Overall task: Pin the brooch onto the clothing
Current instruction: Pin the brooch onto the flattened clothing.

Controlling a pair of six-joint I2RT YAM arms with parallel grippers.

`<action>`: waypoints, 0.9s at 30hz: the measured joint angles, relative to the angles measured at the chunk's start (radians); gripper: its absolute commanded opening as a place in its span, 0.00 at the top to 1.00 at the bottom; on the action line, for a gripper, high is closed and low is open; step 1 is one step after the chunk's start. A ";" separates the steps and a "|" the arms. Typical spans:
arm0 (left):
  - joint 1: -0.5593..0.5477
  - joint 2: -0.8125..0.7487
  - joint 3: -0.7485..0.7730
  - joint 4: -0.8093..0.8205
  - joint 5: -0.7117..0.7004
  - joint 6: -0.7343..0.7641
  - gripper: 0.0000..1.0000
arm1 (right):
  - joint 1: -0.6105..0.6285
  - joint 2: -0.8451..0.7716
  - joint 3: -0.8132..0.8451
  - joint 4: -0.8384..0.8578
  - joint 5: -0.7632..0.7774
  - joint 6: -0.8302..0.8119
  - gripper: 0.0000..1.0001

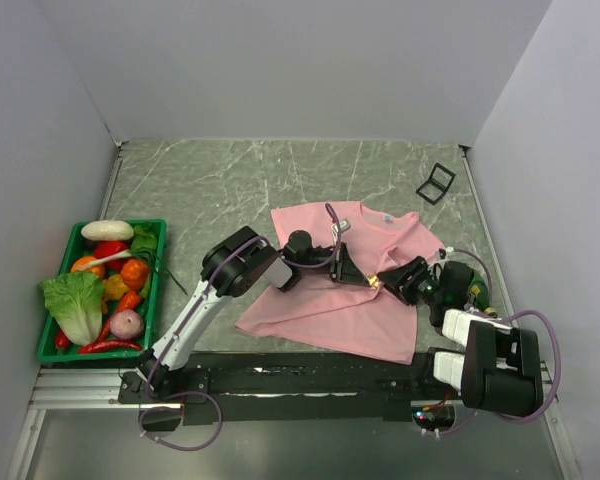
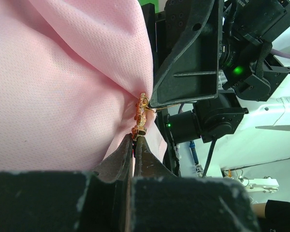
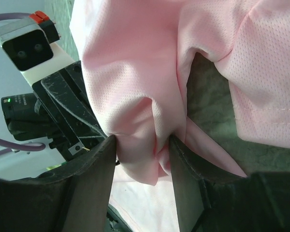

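Tight-shut left gripper (image 2: 135,139) is pinching the brooch (image 2: 141,115), right gripper (image 3: 142,147) is clasping a T-shirt (image 3: 135,72) fold in wider jaws — hold it taut.

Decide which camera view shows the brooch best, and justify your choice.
Left wrist: the brooch sits centre frame, close and sharp, pinched by the left gripper against the pink T-shirt. Top external shows it only as a tiny speck; in right wrist, folded fabric hides it.

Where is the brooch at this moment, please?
In the left wrist view the brooch sits mid-frame, pinched at the tips of the left gripper against a fold of the pink T-shirt that the right gripper holds.
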 measured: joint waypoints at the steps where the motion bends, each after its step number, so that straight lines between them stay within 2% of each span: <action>1: 0.000 0.000 0.000 0.000 0.000 0.001 0.99 | 0.002 0.006 0.000 0.004 0.000 0.000 0.46; 27: 0.005 0.000 0.013 -0.019 0.002 0.002 0.99 | 0.045 -0.019 0.000 -0.005 0.049 -0.003 0.47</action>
